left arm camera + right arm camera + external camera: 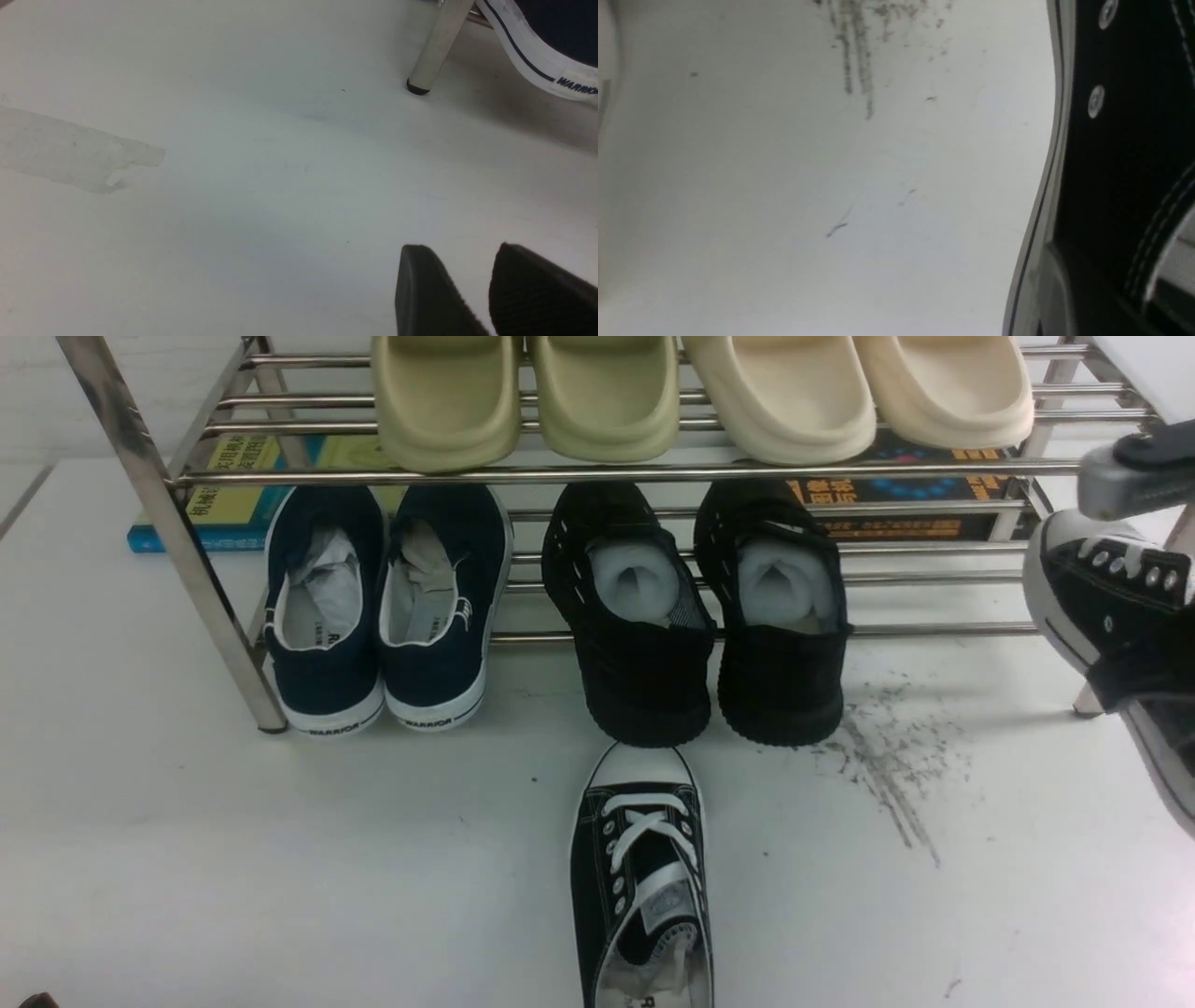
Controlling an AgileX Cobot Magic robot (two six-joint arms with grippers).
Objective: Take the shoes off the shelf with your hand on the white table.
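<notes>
One black canvas sneaker [641,882] with white laces lies on the white table [280,859], in front of the silver metal shelf [597,473]. The second sneaker [1111,607] hangs tilted in the air at the far right, beside the shelf's right end. My right gripper [1134,476] shows there as a grey and black part above it. In the right wrist view this sneaker [1120,154] fills one side, with one finger [1057,298] pressed on its edge. My left gripper [460,252] is open and empty, low over bare table near the shelf's leg [434,51].
Navy WARRIOR shoes [373,607] and all-black perforated shoes [695,616] stand on the lower tier. Green slippers [523,392] and cream slippers [859,392] sit on the upper tier. Books [233,495] lie behind. Dark scuff streaks [887,756] mark the table.
</notes>
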